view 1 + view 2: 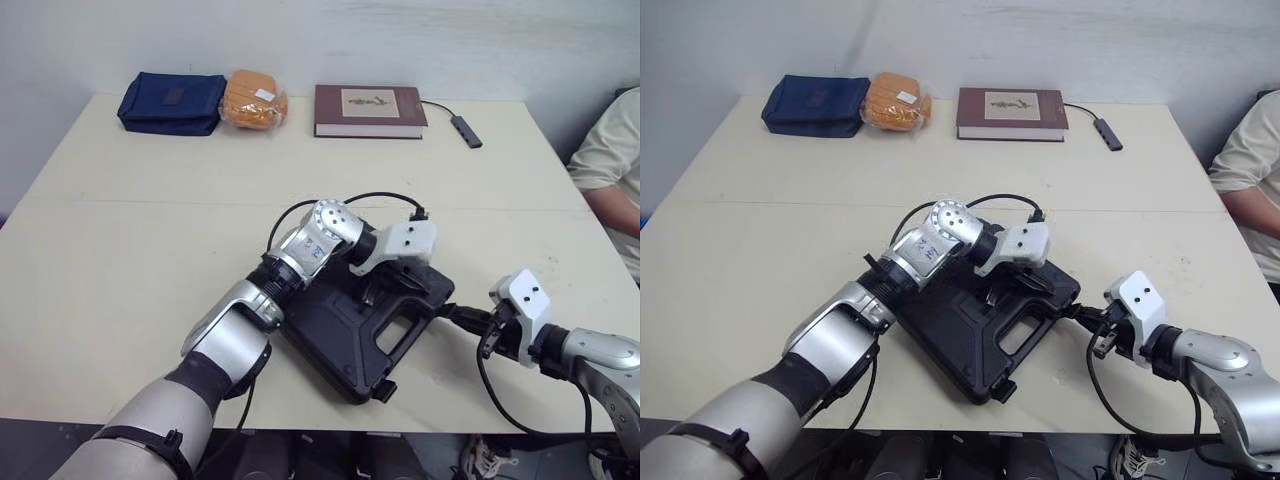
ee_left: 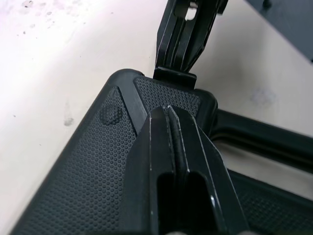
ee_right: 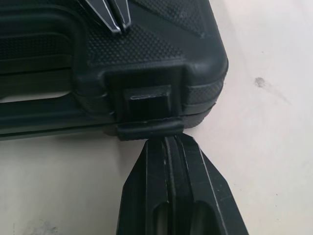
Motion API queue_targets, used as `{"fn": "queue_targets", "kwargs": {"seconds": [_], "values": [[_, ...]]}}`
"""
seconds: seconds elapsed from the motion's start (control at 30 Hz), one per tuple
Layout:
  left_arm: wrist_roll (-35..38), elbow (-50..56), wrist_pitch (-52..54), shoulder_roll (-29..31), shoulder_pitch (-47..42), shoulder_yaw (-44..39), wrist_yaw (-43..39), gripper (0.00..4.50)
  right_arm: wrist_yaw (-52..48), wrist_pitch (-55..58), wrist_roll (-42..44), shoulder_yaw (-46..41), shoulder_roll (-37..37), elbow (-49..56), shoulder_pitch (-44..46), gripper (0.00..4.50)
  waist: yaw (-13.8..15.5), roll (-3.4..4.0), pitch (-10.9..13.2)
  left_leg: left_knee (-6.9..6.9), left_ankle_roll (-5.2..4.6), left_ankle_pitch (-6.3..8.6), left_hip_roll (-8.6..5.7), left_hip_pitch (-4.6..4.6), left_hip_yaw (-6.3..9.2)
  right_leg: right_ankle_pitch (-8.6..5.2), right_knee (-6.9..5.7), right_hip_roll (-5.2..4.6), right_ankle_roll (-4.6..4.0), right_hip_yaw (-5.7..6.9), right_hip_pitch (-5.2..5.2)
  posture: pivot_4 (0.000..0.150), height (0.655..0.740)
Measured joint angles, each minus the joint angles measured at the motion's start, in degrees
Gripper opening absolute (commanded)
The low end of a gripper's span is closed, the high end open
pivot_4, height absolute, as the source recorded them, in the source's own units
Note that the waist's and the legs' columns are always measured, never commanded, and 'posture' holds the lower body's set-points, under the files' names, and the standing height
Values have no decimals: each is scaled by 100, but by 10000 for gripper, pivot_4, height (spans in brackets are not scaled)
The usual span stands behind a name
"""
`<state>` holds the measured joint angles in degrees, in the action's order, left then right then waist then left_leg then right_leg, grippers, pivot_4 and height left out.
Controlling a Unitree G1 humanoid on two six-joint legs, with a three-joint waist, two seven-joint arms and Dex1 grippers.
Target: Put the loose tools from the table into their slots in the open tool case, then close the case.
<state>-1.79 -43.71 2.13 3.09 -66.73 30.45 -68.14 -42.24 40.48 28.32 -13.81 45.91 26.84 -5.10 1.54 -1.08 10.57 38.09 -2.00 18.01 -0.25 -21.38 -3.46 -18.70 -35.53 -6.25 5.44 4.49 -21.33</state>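
The black tool case (image 1: 335,335) lies closed on the table's near side, with its handle facing the front right. My left gripper (image 1: 373,293) is shut, and its fingertips (image 2: 168,111) press down on the textured lid near the case's right corner. My right gripper (image 1: 452,313) is also shut. Its tips (image 3: 165,140) touch the flap of the latch (image 3: 149,128) on the case's right side. No loose tools show on the table.
Along the far edge lie a blue pouch (image 1: 172,102), an orange bundle (image 1: 254,100), a maroon book (image 1: 369,110) and a small grey adapter (image 1: 466,131) on a cable. A person's arm (image 1: 612,165) is at the right edge. The table's near edge runs just below the case.
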Motion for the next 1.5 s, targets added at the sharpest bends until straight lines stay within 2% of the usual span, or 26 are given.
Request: {"fn": "queue_targets", "kwargs": {"seconds": [0.2,0.47,1.5], "values": [[-277,-109,-386,-80,27,37,226,156,-38,109,77,20,0,-1,180,0,-3,-17,-14,0,-14,15,1,20,12,0,9,-7,0,5,27,1500,7400],[-317,-129,-452,-76,94,28,286,156,-55,622,274,77,0,-3,556,0,-46,-28,-23,0,-14,17,2,22,22,0,12,-9,0,10,32,1500,7400],[-422,-1,-482,-4,223,-25,420,156,14,1562,546,207,-42,66,1129,0,-197,-46,-38,-7,-32,35,9,25,32,-1,12,-9,-4,14,29,1500,7400]]}}
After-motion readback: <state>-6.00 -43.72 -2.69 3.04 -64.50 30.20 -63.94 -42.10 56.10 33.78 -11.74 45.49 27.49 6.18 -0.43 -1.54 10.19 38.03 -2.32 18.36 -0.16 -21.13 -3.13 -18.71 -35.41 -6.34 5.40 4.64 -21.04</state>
